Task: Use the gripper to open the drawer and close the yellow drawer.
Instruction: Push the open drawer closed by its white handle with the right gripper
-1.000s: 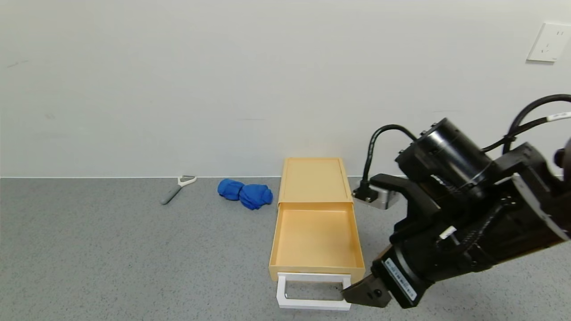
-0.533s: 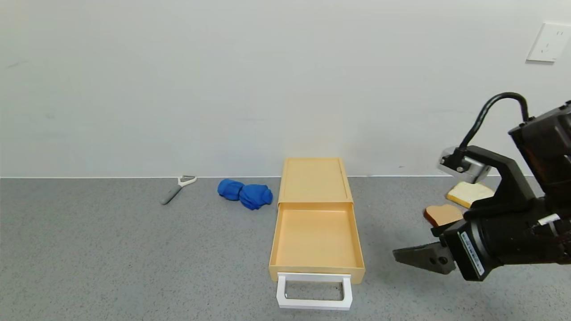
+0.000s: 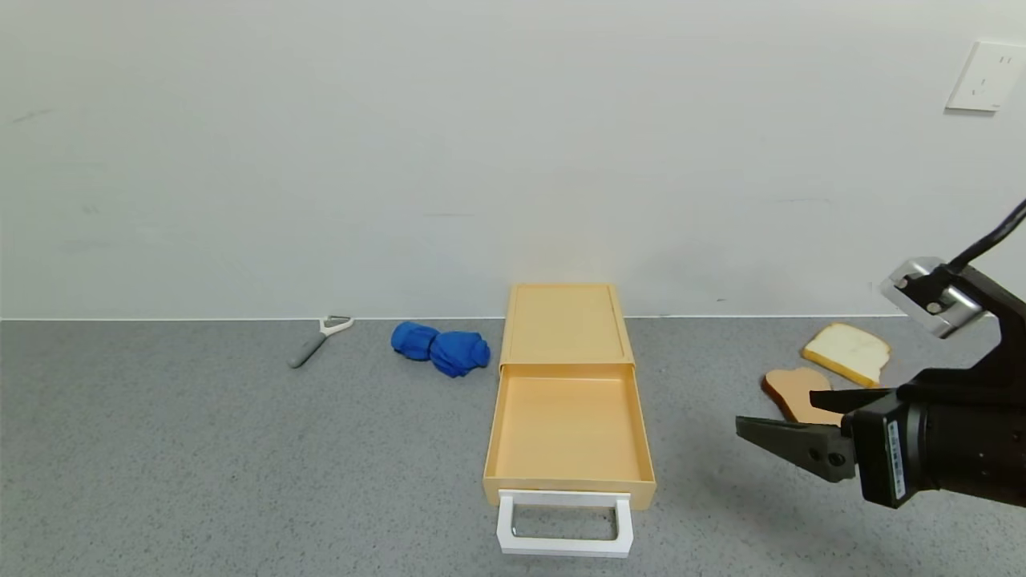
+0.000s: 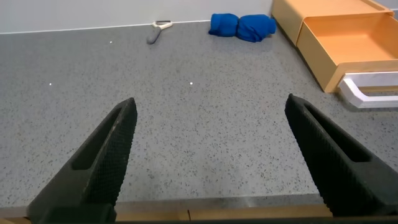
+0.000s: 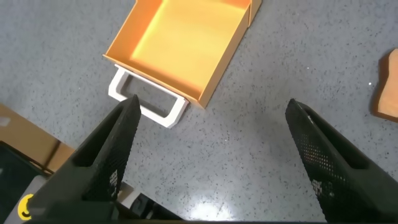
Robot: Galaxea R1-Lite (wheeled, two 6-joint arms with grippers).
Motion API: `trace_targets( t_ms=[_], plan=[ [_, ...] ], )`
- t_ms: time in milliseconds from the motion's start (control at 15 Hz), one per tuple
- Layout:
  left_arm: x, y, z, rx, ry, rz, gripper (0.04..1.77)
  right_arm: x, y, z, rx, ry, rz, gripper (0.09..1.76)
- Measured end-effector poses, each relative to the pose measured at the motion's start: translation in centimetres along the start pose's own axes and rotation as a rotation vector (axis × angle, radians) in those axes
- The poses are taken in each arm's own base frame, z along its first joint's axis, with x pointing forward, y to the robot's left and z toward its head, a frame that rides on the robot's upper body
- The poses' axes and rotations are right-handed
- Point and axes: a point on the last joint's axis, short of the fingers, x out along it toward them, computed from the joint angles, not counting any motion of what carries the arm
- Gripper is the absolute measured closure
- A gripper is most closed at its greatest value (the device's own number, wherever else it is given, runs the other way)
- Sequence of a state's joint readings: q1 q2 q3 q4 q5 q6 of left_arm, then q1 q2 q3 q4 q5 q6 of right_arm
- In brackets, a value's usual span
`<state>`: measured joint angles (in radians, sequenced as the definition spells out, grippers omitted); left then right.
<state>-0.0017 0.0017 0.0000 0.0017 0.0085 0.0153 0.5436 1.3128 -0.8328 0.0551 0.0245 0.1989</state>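
The pale yellow drawer (image 3: 567, 417) stands in the middle of the grey table, its shallow tray slid out toward me with nothing in it. Its white loop handle (image 3: 564, 523) is at the near end. The tray (image 5: 180, 43) and handle (image 5: 148, 104) also show in the right wrist view, and the drawer (image 4: 348, 37) sits off to one side in the left wrist view. My right gripper (image 3: 777, 421) hovers open to the right of the tray, well clear of the handle. My left gripper (image 4: 211, 134) is open over bare table near the front edge.
Two bread slices (image 3: 846, 353) (image 3: 797, 391) lie at the right, just behind my right gripper. A crumpled blue cloth (image 3: 441, 347) and a grey peeler (image 3: 317, 340) lie by the wall, left of the drawer. A wall socket (image 3: 984, 75) is at upper right.
My right gripper has left the white handle, rising and pulling back to the right, which uncovered the bread slices. The drawer stays slid out and has not moved.
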Motion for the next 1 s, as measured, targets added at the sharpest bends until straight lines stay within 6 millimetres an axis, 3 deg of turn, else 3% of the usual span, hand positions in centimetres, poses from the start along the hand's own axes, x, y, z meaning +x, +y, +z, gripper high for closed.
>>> trace_targets(
  t_ms=[533, 733, 1000],
  plan=[
    [0.0, 0.0, 0.0, 0.0, 0.0, 0.0, 0.09, -0.7, 0.1, -0.4, 0.065, -0.004, 0.01, 0.14],
    [0.0, 0.0, 0.0, 0.0, 0.0, 0.0, 0.09, 0.4, 0.3, -0.5, 0.073, 0.027, -0.016, 0.14],
    [0.0, 0.0, 0.0, 0.0, 0.0, 0.0, 0.09, 3.6, 1.6, -0.8, 0.112, 0.087, -0.112, 0.14]
  ],
)
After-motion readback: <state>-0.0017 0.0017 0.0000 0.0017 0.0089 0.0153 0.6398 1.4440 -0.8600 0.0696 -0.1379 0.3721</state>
